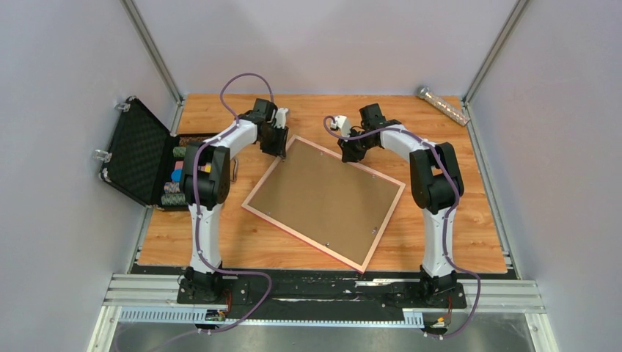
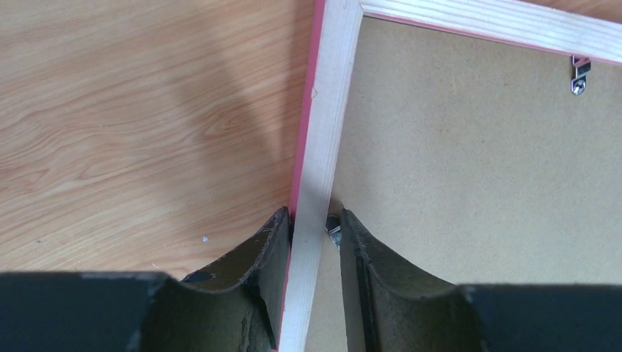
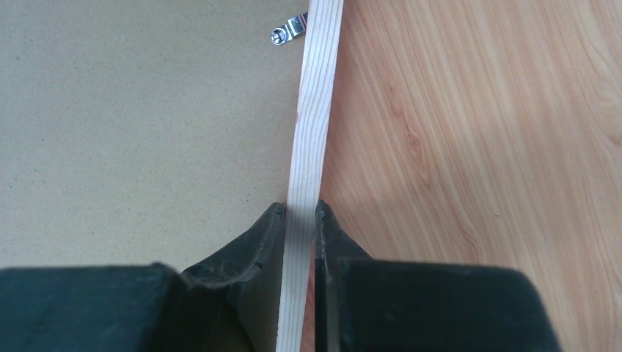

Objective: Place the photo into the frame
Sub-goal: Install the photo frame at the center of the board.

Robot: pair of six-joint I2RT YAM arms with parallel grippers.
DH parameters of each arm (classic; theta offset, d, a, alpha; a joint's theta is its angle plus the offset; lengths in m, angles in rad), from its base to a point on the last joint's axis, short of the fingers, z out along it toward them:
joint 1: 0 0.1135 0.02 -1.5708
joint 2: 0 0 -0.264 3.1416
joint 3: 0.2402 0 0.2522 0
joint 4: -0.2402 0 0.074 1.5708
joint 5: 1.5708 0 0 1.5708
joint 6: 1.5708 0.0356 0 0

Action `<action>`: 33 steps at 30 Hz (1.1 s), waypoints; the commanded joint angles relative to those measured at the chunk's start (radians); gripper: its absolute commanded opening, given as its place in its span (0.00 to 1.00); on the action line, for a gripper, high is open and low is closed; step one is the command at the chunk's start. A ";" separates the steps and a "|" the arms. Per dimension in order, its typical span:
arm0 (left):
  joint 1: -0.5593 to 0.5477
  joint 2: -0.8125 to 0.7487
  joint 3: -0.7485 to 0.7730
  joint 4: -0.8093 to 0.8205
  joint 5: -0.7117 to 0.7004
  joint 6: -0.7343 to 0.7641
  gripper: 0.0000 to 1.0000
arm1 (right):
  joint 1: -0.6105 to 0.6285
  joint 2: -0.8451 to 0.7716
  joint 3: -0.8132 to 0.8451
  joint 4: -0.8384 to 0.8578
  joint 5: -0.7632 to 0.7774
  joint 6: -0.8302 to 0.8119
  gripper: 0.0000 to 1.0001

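Note:
The frame (image 1: pixel 301 238) lies face down on the wooden table, turned at an angle, with its pale back rails up and a pink edge showing. A plain brown backing board (image 1: pixel 323 202) fills it. The photo is hidden. My left gripper (image 1: pixel 282 152) stands astride the left rail (image 2: pixel 323 132) near the far corner. In the left wrist view, one finger of the left gripper (image 2: pixel 314 214) touches the pink side, and the other stands a little off the rail beside a small metal clip. My right gripper (image 1: pixel 350 155) is on the far right rail (image 3: pixel 314 110). Seen from the right wrist, the right gripper (image 3: pixel 299 209) has both fingers pressed on it.
An open black case (image 1: pixel 139 150) holding several coloured items (image 1: pixel 176 176) stands at the table's left edge. A shiny metal bar (image 1: pixel 444 105) lies at the back right corner. Metal turn clips (image 2: pixel 579 73) (image 3: pixel 287 31) sit on the frame's back. Grey walls enclose the table.

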 commanded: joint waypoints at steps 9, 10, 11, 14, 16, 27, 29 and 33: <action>0.002 -0.023 -0.050 0.053 -0.059 -0.057 0.33 | 0.012 0.001 -0.013 0.024 0.046 0.020 0.00; 0.002 -0.026 -0.057 0.051 -0.059 -0.055 0.33 | 0.012 0.002 -0.011 0.025 0.052 0.023 0.00; 0.002 -0.032 -0.063 0.049 -0.059 -0.052 0.33 | 0.012 0.004 -0.009 0.025 0.057 0.027 0.00; 0.003 -0.041 -0.075 0.042 -0.057 -0.044 0.32 | 0.012 0.010 0.000 0.025 0.070 0.039 0.00; 0.002 -0.045 -0.080 0.034 -0.052 -0.035 0.32 | 0.012 0.014 0.007 0.026 0.077 0.047 0.00; 0.003 -0.111 -0.108 0.027 -0.049 0.023 0.43 | 0.011 0.041 0.023 0.027 0.109 0.073 0.00; 0.002 -0.114 -0.095 0.024 -0.042 0.019 0.56 | 0.012 0.045 0.025 0.027 0.109 0.077 0.00; 0.001 -0.098 -0.054 0.005 -0.030 0.005 0.71 | 0.012 0.046 0.024 0.027 0.111 0.079 0.00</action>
